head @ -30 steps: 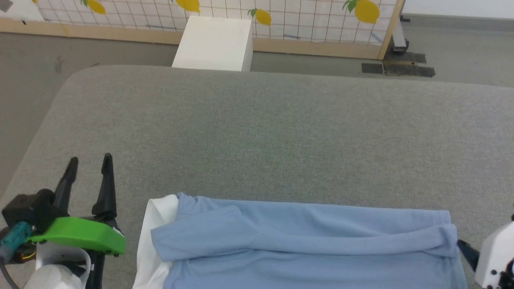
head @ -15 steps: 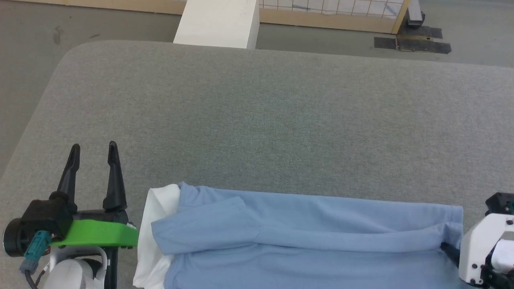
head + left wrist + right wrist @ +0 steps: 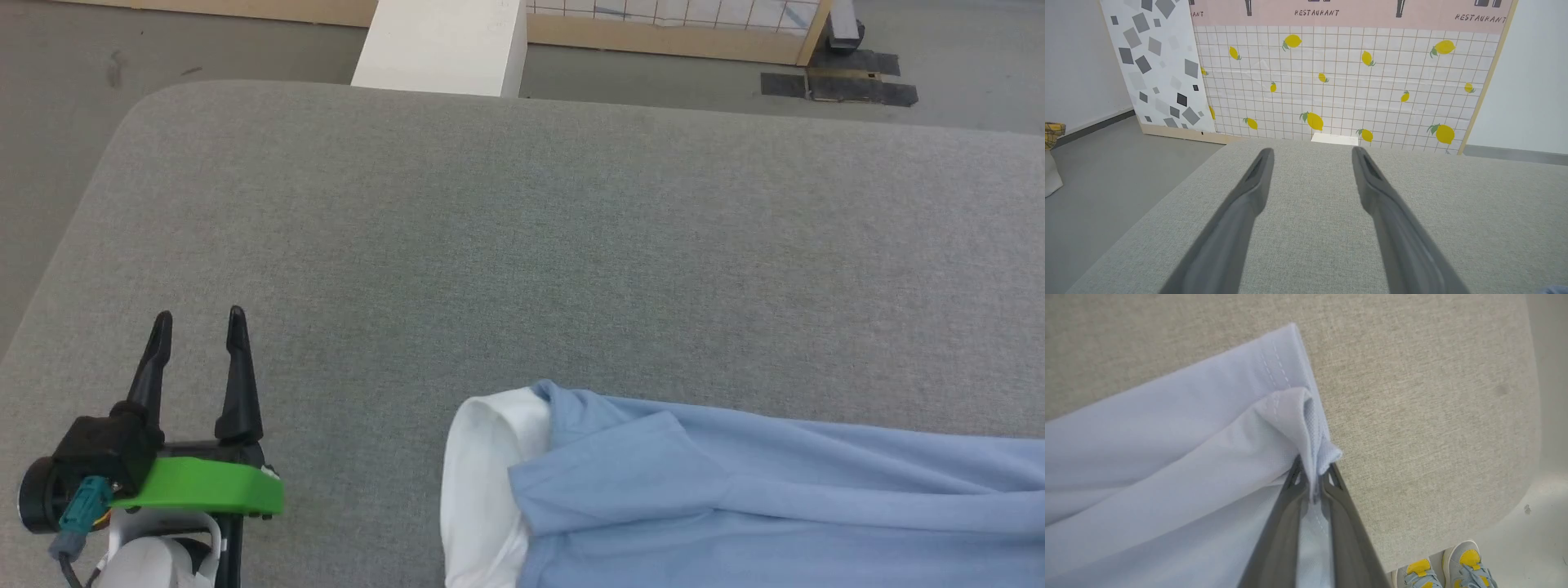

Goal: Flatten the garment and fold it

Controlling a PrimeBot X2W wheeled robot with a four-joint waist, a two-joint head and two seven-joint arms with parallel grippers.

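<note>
- Head view: the light blue T-shirt (image 3: 735,514) lies at the near edge of the grey padded table (image 3: 522,245), running off toward its right side. One layer is lapped over along its length, a sleeve is turned across the top, and the white inside fabric (image 3: 482,490) shows at the end nearer the table's middle.
- Head view: the left gripper (image 3: 200,314) hovers over the table's near left part, well apart from the cloth, with its jaws spread and nothing between them. A white box (image 3: 441,41) stands beyond the table's far edge.
- Left wrist view: the two dark fingers (image 3: 1249,196) are parted wide over bare table surface. A lemon-patterned screen (image 3: 1331,81) stands beyond the table's far edge.
- Right wrist view: the right gripper (image 3: 1314,473) is clenched on the stitched hem corner (image 3: 1310,416) of the T-shirt, near the table's rounded right corner. A person's grey-and-yellow shoes (image 3: 1453,567) stand on the floor just off that corner.
- Progress, as a judgement: the work looks to be at an early-to-middle stage. The shirt is lapped but rumpled, not spread smooth, so flattening and the tidy folds remain.
</note>
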